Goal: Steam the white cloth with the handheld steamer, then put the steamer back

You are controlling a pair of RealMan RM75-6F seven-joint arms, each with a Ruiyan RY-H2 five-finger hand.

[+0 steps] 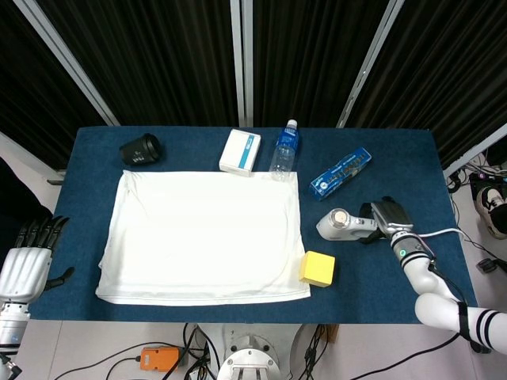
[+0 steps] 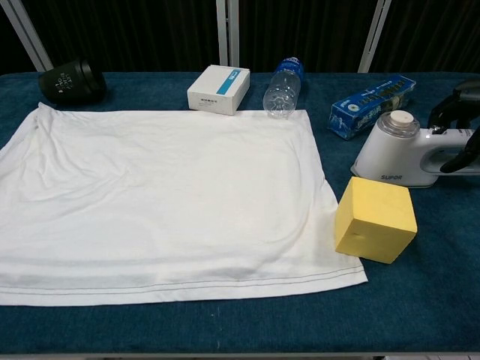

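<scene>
Your right hand's fingers (image 2: 448,105) curl around the handle of the handheld steamer (image 2: 409,154), dark tips showing above and below it in the chest view; whether they have clamped firmly you cannot tell, since the steamer sits flat on the tabletop (image 1: 396,158), unlifted. The left hand (image 1: 25,265) hangs off the tabletop's near left corner, holding nothing, fingers straight and slightly apart.

Largest first: the white cloth (image 1: 204,236) lies spread flat over the left and middle of the tabletop, lightly wrinkled and well apart from the steamer. The right hand (image 1: 387,218) sits at the steamer's handle end, right of the cloth. A yellow block (image 1: 317,268) rests partly on the cloth's right edge, close to the near corner, between cloth and steamer.

By my reading you are at the very start: the grasp is forming, while lifting, steaming and returning the steamer all remain.
</scene>
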